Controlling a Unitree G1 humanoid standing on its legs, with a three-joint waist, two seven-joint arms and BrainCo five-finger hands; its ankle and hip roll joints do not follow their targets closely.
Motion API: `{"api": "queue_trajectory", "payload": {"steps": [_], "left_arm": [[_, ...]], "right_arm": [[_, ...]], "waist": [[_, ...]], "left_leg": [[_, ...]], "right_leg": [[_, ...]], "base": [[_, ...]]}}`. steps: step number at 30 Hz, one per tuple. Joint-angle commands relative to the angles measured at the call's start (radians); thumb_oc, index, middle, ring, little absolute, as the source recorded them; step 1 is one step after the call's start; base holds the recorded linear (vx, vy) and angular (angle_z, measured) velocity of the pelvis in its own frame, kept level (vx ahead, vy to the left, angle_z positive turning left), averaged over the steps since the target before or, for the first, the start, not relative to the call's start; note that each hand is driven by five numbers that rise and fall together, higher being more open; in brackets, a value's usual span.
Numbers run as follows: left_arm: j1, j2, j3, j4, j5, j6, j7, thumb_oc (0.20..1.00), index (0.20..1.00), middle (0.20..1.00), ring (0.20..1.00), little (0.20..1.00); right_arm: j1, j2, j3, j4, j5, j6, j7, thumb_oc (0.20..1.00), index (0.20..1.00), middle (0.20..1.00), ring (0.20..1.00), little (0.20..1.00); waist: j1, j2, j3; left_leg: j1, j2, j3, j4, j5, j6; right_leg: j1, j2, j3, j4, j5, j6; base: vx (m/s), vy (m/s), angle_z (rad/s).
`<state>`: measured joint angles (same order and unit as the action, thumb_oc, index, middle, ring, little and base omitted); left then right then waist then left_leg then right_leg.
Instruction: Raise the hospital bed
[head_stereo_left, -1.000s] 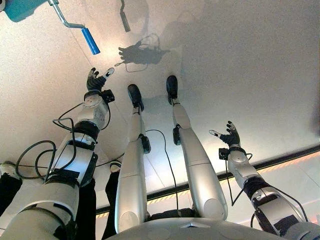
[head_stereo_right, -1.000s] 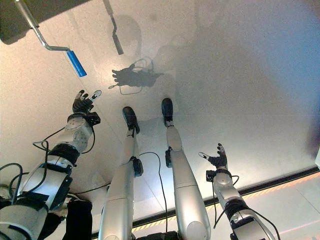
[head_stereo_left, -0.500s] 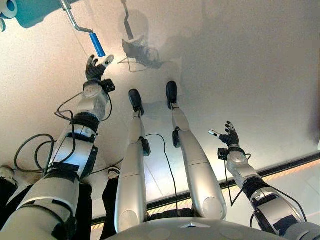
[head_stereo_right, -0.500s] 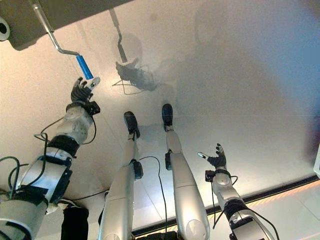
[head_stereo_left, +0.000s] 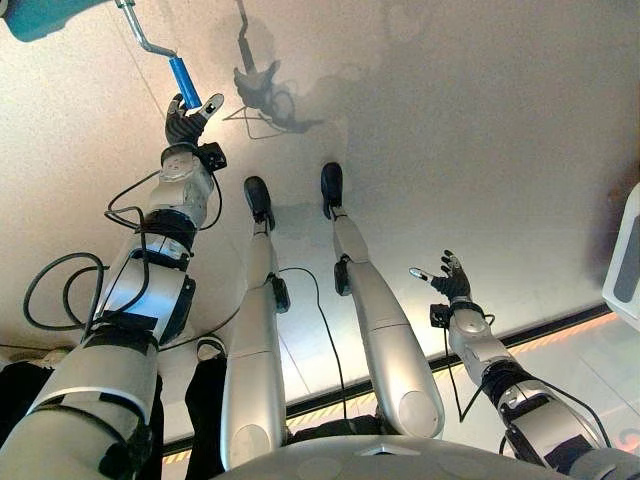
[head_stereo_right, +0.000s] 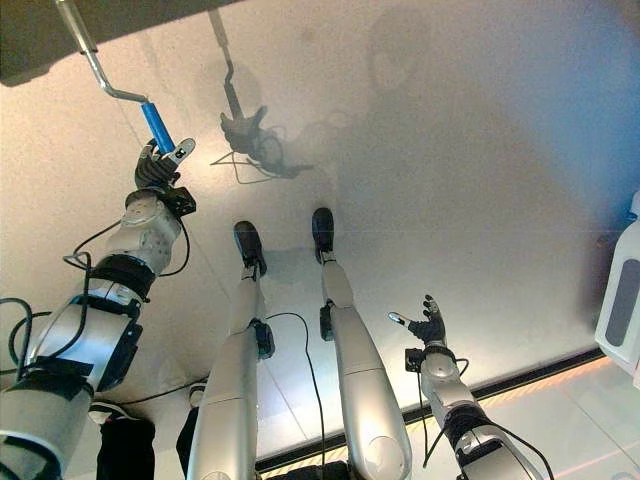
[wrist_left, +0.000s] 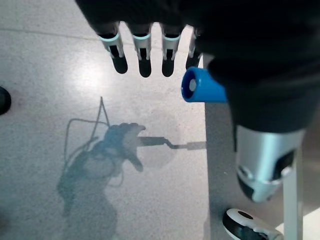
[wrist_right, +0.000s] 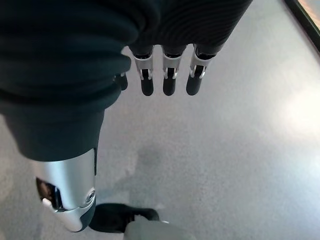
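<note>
- I have the left hand (head_stereo_left: 187, 122) reached far out ahead and up against the lower end of the blue crank grip (head_stereo_left: 183, 80), which hangs on a bent metal crank rod (head_stereo_left: 140, 32) coming from under the hospital bed (head_stereo_left: 40, 15) at the top left corner of the eye views.
- In the left wrist view the end of the blue crank grip sits in the space between my fingers (wrist_left: 142, 52) and the thumb, close to the palm. The fingers are straight, not wrapped, so I read this hand as open with nothing gripped yet.
- I cannot tell for certain whether the palm is touching the grip or is just beside it; in the eye views the two look in contact.
- My right hand (head_stereo_right: 428, 327) hangs low on my right side over the bare floor (head_stereo_left: 480, 120), well apart from the crank. Its fingers are spread and relaxed in its wrist view, holding nothing.
- A white piece of equipment (head_stereo_right: 622, 305) stands at the far right edge; I cannot make out what it is.
- Progress, as I judge it: the reach to the crank is about done, and nothing of the raising itself has begun.
- Left to do: close the fingers round the grip, then turn the crank through enough rounds to lift the bed. Which turning direction raises it I cannot tell from here.
</note>
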<state>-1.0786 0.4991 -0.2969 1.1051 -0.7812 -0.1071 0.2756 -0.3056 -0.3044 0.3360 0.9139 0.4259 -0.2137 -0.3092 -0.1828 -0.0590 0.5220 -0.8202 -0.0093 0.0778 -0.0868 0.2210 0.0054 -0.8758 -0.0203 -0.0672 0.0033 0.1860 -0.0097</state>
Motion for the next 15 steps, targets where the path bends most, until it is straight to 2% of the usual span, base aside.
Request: {"api": "queue_trajectory", "payload": {"steps": [1,15], "left_arm": [[-0.065,0.047,-0.01,0.053,-0.008,-0.028,0.003,1.0,1.0,1.0,1.0,1.0],[-0.144,0.099,-0.031,0.11,-0.007,-0.015,0.001,1.0,1.0,1.0,1.0,1.0]], "right_arm": [[0.082,0.001,0.004,0.012,0.035,-0.022,0.001,1.0,1.0,1.0,1.0,1.0],[0.101,0.002,0.001,0.007,0.045,-0.031,0.003,1.0,1.0,1.0,1.0,1.0]], "waist": [[0.013,-0.043,-0.002],[0.001,-0.052,-0.002]], "left_leg": [[0.033,-0.02,0.034,0.0,-0.079,-0.048],[0.015,-0.015,0.035,0.0,-0.085,-0.046]], "right_leg": [[0.037,-0.061,0.042,-0.091,0.067,0.165],[0.016,-0.057,0.041,-0.091,0.063,0.164]], "base": [[0.0,0.0,0.0],[0.0,0.0,0.0]]}}
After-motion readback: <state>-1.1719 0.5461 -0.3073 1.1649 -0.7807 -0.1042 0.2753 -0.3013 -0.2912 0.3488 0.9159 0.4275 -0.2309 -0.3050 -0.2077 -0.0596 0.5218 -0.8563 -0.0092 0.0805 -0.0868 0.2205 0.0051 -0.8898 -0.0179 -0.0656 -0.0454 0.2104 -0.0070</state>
